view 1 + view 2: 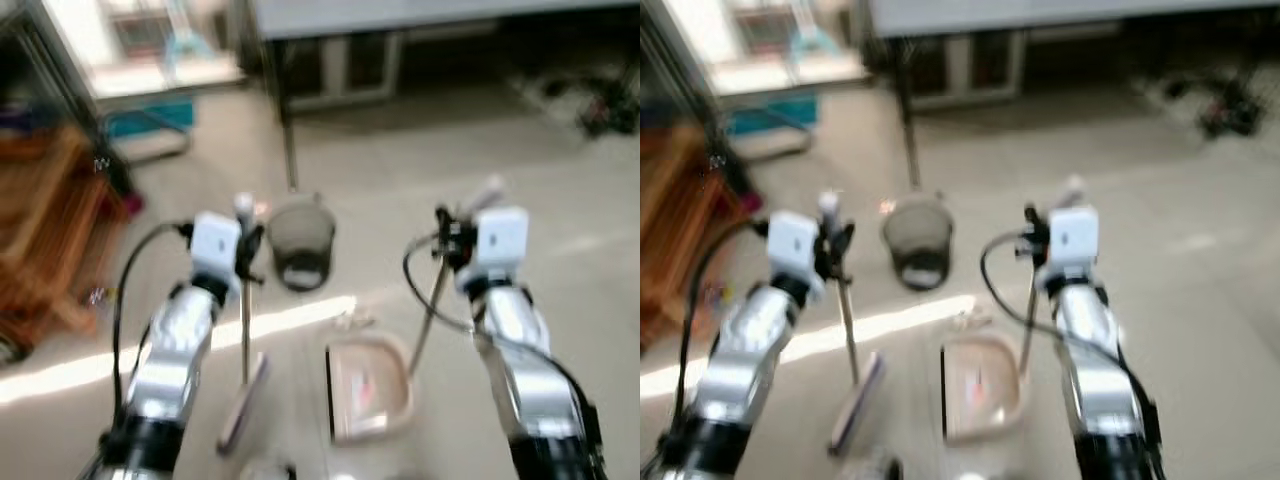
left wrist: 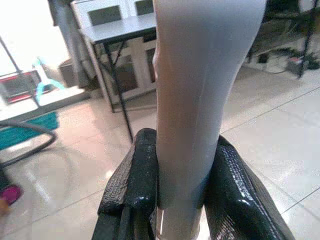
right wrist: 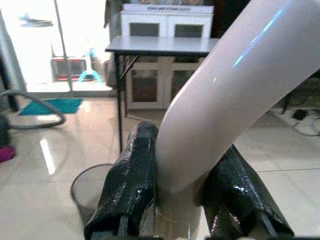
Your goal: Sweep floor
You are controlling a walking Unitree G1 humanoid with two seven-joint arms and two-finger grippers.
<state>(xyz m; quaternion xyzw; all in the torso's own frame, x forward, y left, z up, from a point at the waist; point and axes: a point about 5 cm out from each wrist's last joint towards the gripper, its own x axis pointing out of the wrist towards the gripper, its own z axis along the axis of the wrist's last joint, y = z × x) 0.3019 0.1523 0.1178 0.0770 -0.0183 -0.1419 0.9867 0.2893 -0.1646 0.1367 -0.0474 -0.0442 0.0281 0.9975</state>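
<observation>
On the tiled floor (image 1: 400,170), before the robot:
Left arm: raised forward, forearm angled up from the lower left.
Left gripper (image 2: 181,172): fingers (image 2: 135,180) clamped on the broom handle (image 1: 245,320), one on each side.
Broom: handle near upright, long axis vertical; head (image 1: 243,400) rested on the floor beside the dustpan.
Right arm: raised forward, mirrored on the right.
Right gripper (image 3: 182,182): fingers (image 3: 131,182) clamped on the pale dustpan handle (image 1: 428,315).
Dustpan (image 1: 368,388): flat on the floor between the arms; handle slanted up toward the right gripper.
Waste bin (image 1: 300,240): dark mesh, lay ahead of both tools, near a table leg (image 1: 290,150).
</observation>
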